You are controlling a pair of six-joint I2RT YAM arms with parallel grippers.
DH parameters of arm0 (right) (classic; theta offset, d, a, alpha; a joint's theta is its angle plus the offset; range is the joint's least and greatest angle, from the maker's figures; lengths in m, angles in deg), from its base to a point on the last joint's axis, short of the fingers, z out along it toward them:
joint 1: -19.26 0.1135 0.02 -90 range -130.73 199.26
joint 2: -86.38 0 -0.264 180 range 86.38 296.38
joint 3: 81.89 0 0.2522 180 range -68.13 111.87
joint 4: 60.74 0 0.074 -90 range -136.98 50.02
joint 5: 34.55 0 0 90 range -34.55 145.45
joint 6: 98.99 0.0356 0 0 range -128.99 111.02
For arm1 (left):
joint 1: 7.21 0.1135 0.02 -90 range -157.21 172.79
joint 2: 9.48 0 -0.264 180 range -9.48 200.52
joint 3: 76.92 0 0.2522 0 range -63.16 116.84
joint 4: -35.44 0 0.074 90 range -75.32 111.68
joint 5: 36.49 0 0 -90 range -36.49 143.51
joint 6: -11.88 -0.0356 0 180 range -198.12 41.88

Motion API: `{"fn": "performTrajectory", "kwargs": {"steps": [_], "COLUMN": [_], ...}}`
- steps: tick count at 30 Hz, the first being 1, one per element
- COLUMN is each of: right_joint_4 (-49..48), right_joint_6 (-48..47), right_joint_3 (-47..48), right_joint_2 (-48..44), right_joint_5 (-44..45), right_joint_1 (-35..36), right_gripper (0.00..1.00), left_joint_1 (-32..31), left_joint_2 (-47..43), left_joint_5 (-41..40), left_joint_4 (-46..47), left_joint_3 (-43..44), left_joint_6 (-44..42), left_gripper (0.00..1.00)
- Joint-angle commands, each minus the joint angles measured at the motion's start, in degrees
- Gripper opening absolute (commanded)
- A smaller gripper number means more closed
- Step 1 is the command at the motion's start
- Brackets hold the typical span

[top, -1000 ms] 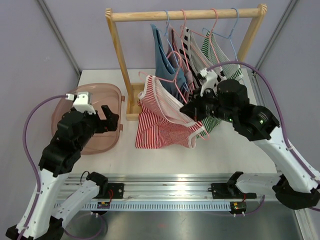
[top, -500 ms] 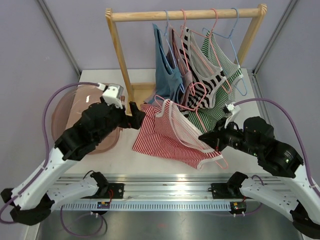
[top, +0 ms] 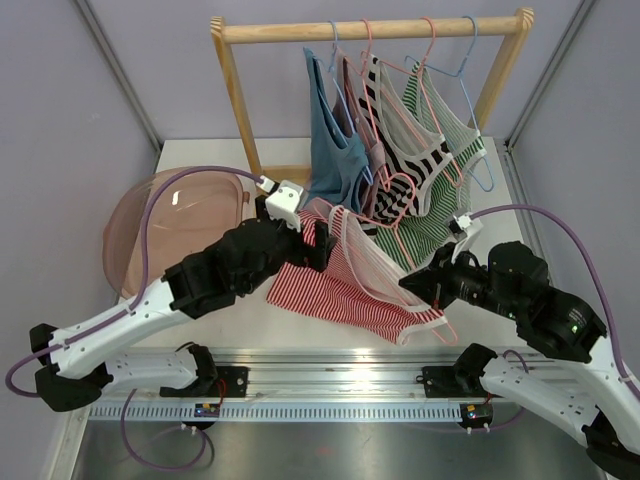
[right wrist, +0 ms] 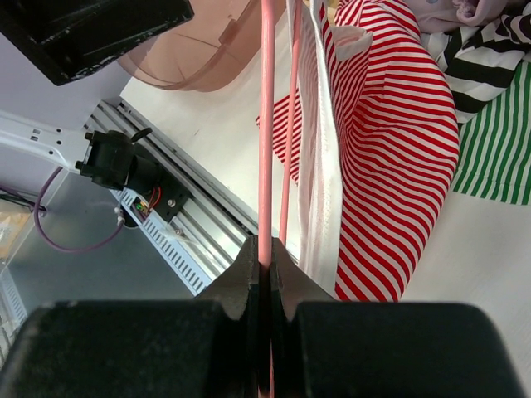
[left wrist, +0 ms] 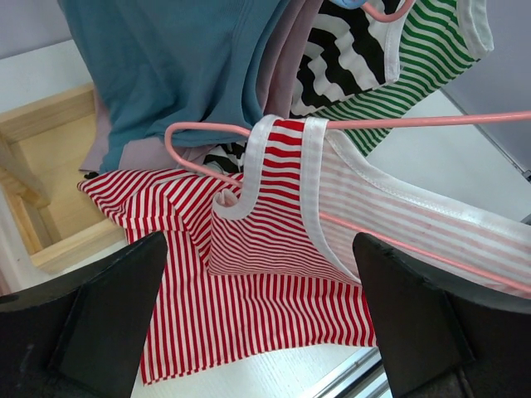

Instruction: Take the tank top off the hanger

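The red-and-white striped tank top [top: 345, 290] hangs on a pink hanger [top: 397, 188] and drapes onto the table in front of the rack. My right gripper [top: 415, 285] is shut on the hanger's wire at its lower right end; the right wrist view shows the wire [right wrist: 265, 124] pinched between the jaws [right wrist: 264, 265], with the tank top [right wrist: 398, 166] beside it. My left gripper [top: 318, 240] is open and empty, hovering over the top's upper left part. In the left wrist view the tank top [left wrist: 274, 249] and the hanger's rounded left end lie between the spread fingers [left wrist: 99, 323].
A wooden rack [top: 370, 30] at the back holds a blue top [top: 330, 140], a black-and-white striped top [top: 400, 150] and a green striped top [top: 450, 140] on hangers. A pink basin [top: 180, 215] sits at the left. The metal rail [top: 340, 385] runs along the front.
My left arm swung right from the basin to the tank top. My right gripper brought the hanger down and forward from the rack, then barely moved in the last half second.
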Motion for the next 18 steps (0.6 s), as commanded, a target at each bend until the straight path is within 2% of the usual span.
{"fn": "performTrajectory", "kwargs": {"steps": [1,8,12,14,15,18], "right_joint_4": [-5.6,-8.2,-8.3,-8.4,-8.4,-7.2], "right_joint_6": [1.0,3.0,3.3,3.5,3.5,3.1], "right_joint_3": [-0.3,-0.4,0.7,1.1,1.2,1.6], "right_joint_2": [-0.6,0.5,0.8,0.8,0.7,0.7], "right_joint_5": [-2.5,-5.8,-7.5,-8.2,-8.6,-7.6], "right_joint_1": [0.4,0.4,0.4,0.3,0.4,0.3], "right_gripper": [0.00,0.00,0.00,0.00,0.00,0.00], "left_joint_1": [-0.3,-0.3,-0.3,-0.3,-0.3,-0.3], "left_joint_2": [-0.7,1.7,3.5,4.3,4.5,4.9], "left_joint_5": [0.6,0.9,0.0,-1.2,-1.6,-3.6], "left_joint_4": [9.7,12.0,12.2,12.3,12.3,11.3], "left_joint_3": [-2.5,-3.7,-3.5,-3.3,-3.2,-2.6], "left_joint_6": [-0.9,-1.0,-1.2,-1.6,-1.8,-1.5], "left_gripper": [0.99,0.89,0.71,0.67,0.55,0.30]}}
